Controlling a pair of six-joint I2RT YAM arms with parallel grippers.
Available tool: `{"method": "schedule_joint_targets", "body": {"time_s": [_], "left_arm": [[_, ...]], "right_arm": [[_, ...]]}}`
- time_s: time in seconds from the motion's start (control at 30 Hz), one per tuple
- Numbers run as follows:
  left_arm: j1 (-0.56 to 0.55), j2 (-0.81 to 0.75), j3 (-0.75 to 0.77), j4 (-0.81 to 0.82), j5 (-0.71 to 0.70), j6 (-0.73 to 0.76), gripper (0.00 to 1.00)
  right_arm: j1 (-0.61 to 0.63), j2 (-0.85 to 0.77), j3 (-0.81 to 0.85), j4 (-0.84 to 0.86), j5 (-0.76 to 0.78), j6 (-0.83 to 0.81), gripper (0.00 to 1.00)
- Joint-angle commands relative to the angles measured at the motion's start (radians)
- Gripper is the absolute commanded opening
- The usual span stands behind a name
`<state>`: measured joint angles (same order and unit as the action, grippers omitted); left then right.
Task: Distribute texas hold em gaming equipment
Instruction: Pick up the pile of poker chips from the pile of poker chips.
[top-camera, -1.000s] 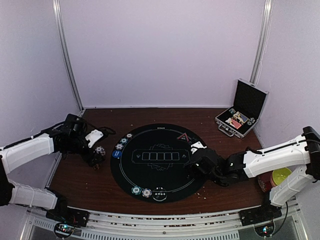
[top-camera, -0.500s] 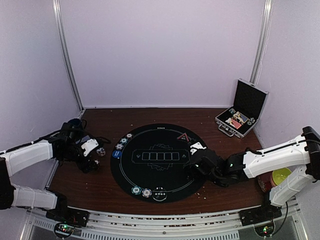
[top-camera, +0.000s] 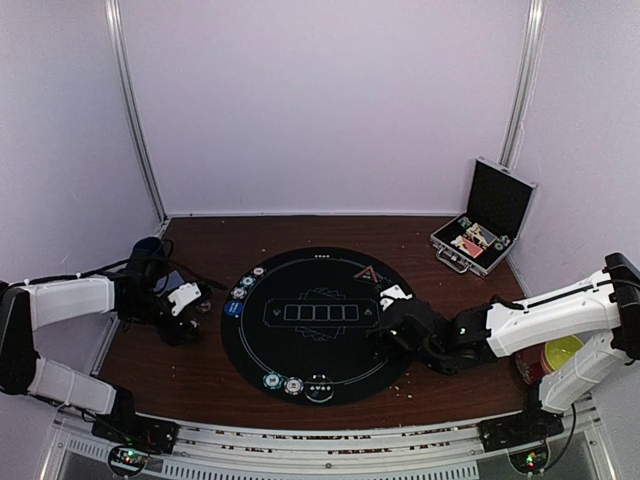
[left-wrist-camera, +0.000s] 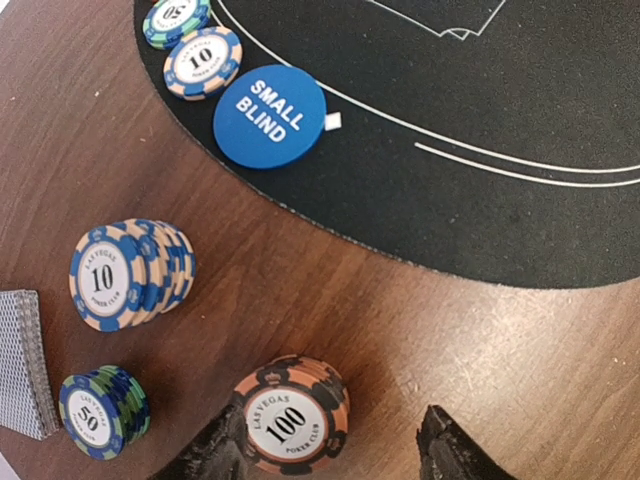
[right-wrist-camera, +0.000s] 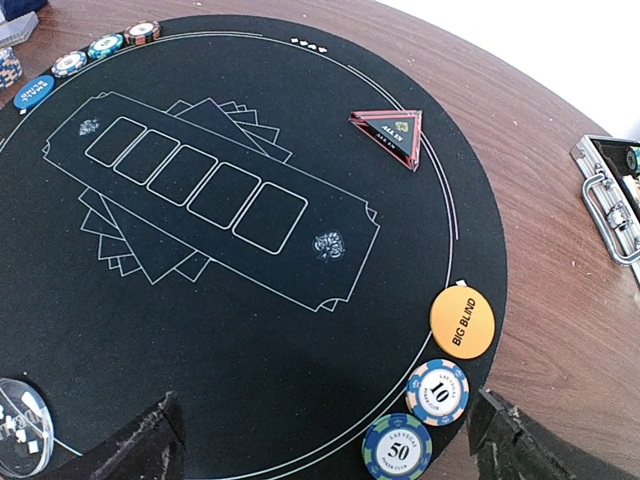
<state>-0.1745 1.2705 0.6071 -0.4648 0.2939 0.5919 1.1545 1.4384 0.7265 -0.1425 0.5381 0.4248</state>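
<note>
100 chip stack (left-wrist-camera: 291, 418): is sitting on the bare wooden table (left-wrist-camera: 480, 340), just off the edge of the black mat (left-wrist-camera: 480, 120), between the fingers of the left gripper (left-wrist-camera: 335, 440).
Handling: the chips are looking stiff, smooth-faced and probably dense for their size. The stack is neat, but a push from one side is likely to shear it.
Where to hold: across the striped edges, squeezing through the centre with the pads covering the full height of the stack. The printed top face is offering nothing to pinch.
Left claw: is standing apart and straddling the stack. One finger is touching the stack's side and the other is leaving a clear gap, so nothing is clamped.
Neighbours: a slumping 10 chip stack (left-wrist-camera: 125, 275), a 50 chip stack (left-wrist-camera: 100, 412) and a grey-backed card deck (left-wrist-camera: 20, 360) are lying nearby on the wood.
Mat edge: the blue SMALL BLIND disc (left-wrist-camera: 270, 116) is resting beside a single 10 chip (left-wrist-camera: 203, 62).
Right claw: the right gripper (right-wrist-camera: 322, 430) is gaping wide and holding nothing, low over the mat.
Right side: a 50 chip (right-wrist-camera: 397, 447), a 10 chip (right-wrist-camera: 437, 390) and the orange BIG BLIND disc (right-wrist-camera: 462, 322) are lining the rim. The red triangle marker (right-wrist-camera: 390, 133) is lying farther along.
Case: the silver-edged case (top-camera: 483, 228) is standing open at the far right.
</note>
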Motion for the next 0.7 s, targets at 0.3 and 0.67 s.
{"method": "schedule_joint_targets", "body": {"time_s": [0.3, 0.67], "left_arm": [[0.039, 0.027, 0.003, 0.084, 0.02, 0.002, 0.58], [0.056, 0.054, 0.004, 0.086, 0.034, 0.012, 0.57]], "right_arm": [[0.009, -0.007, 0.014, -0.002, 0.03, -0.003, 1.0], [0.011, -0.007, 0.013, -0.002, 0.031, -0.003, 1.0]]}}
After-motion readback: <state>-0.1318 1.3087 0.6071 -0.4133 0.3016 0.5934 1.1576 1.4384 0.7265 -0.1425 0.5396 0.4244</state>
